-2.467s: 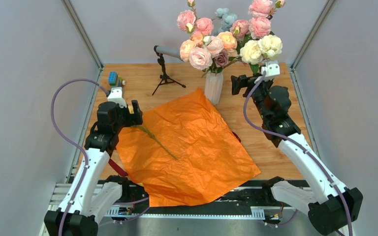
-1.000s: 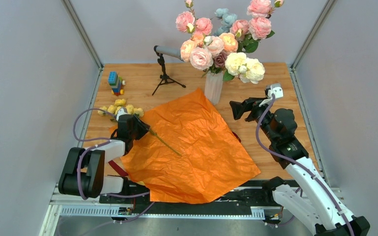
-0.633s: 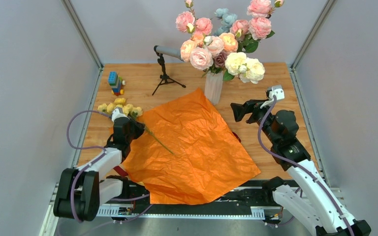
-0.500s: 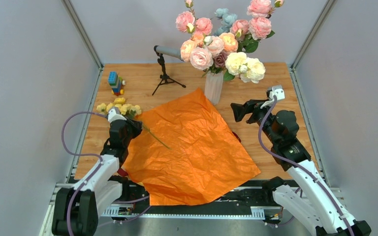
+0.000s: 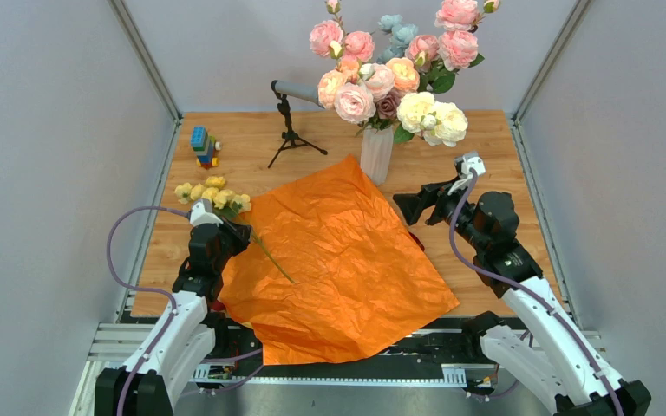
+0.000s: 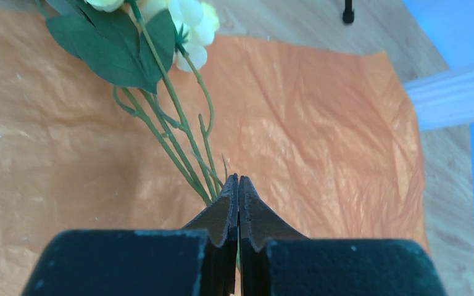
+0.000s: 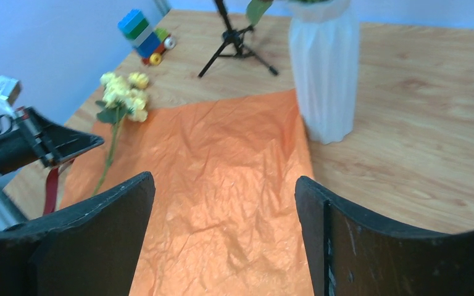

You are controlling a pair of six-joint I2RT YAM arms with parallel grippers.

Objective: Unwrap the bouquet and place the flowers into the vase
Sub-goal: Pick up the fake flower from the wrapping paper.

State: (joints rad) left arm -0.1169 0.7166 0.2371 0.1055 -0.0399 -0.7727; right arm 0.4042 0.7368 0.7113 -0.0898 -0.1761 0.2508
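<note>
Nearest, the left tool [image 6: 239,180] is clenched over the near-left edge of the paper [image 5: 347,260]. Thin green stems [image 5: 270,257] run under its left finger in the wrist view, so I cannot tell whether they are pinched or only lie beneath. Their yellow flowers [image 5: 212,192] rest on the tabletop [image 5: 486,139] just past the paper's left corner, and the wrist view cuts them off at its top. A red ribbon [image 7: 52,185] shows only as a strip at the paper's edge. The right tool [image 5: 401,206] hangs released and empty over the paper's right side. Beyond it stands the vase [image 5: 376,154], its mouth cropped in the right wrist view, holding the other flowers [image 5: 390,78]. A mic stand [image 5: 290,130] and toy blocks [image 5: 202,146] lie farther left.

A second ago the left tool was fully open. The right tool has since moved left, toward the paper.
</note>
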